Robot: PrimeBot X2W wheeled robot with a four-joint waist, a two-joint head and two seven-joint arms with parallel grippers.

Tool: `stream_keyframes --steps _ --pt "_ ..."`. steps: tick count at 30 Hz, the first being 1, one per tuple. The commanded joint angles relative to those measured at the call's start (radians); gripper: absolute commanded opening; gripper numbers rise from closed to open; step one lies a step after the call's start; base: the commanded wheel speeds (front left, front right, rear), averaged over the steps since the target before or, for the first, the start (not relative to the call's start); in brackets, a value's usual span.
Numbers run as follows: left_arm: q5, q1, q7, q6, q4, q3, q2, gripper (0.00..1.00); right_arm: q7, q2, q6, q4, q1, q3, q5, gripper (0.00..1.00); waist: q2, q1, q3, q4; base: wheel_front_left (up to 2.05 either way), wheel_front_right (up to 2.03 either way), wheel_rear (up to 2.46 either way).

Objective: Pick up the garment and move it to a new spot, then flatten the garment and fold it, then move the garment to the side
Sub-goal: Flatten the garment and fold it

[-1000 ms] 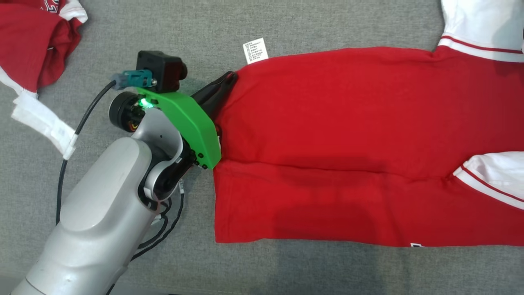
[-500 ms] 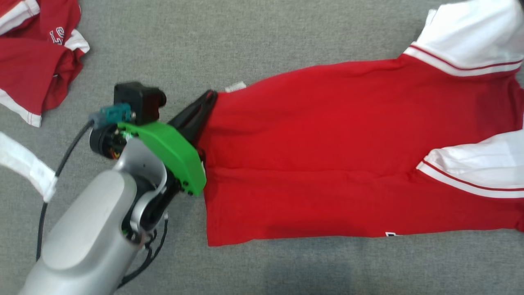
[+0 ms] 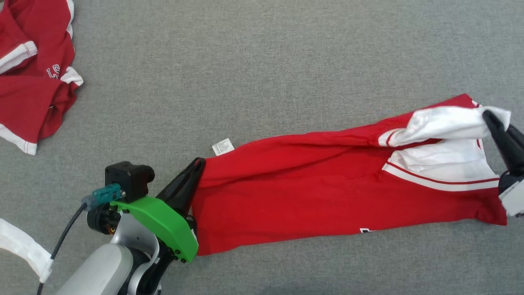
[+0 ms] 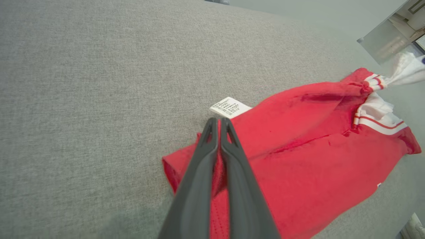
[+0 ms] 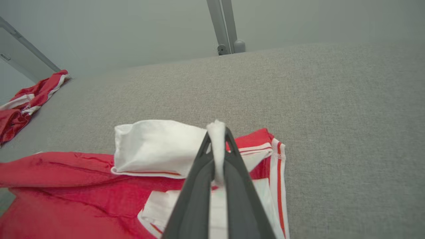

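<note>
The garment (image 3: 311, 188) is a red shirt with white, red-striped sleeves, stretched left to right across the grey surface. My left gripper (image 3: 198, 163) is shut on its hem corner at the lower left, beside a white care label (image 3: 222, 146). The left wrist view shows that gripper (image 4: 219, 121) pinching red cloth (image 4: 298, 159). At the right edge my right gripper (image 3: 489, 116) is shut on the white sleeve (image 3: 442, 123), which is folded over the red body. White cloth (image 5: 159, 146) sticks up between my right gripper's (image 5: 217, 131) closed fingers.
A second red and white garment (image 3: 32, 90) lies crumpled at the upper left, and it appears far left as the red heap (image 5: 23, 103) in the right wrist view. A white strip is attached to my left arm's cable at the lower left. A metal post (image 5: 224, 26) stands beyond the far edge.
The upper long edge of the garment has been drawn over toward the near edge, so it now lies narrower. The right gripper has come into view holding the sleeve. The head camera has shifted.
</note>
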Motion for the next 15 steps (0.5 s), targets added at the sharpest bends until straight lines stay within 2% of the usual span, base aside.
stream_keyframes --steps 1,5,9,15 --pt "0.000 0.028 -0.014 0.003 -0.002 -0.002 0.008 0.00 -0.004 0.021 0.000 -0.008 0.029 -0.009 -0.012 0.00 0.0000 0.0000 -0.019 -0.025 0.00 0.00 0.00" --pt "0.012 0.062 -0.056 0.011 0.012 0.002 0.008 0.00 -0.015 0.078 0.000 0.003 0.073 -0.004 -0.030 0.00 0.0000 0.0000 -0.024 -0.040 0.00 0.00 0.00" --pt "0.021 0.088 -0.093 0.015 0.018 0.000 -0.001 0.00 -0.024 0.108 0.000 0.029 0.082 0.020 -0.048 0.00 0.0000 0.0000 -0.030 -0.047 0.00 0.00 0.00" --pt "0.020 0.133 -0.129 0.017 0.014 -0.007 -0.005 0.00 -0.028 0.115 0.000 0.057 0.091 0.043 -0.045 0.00 0.0000 0.0000 -0.041 -0.053 0.00 0.00 0.00"
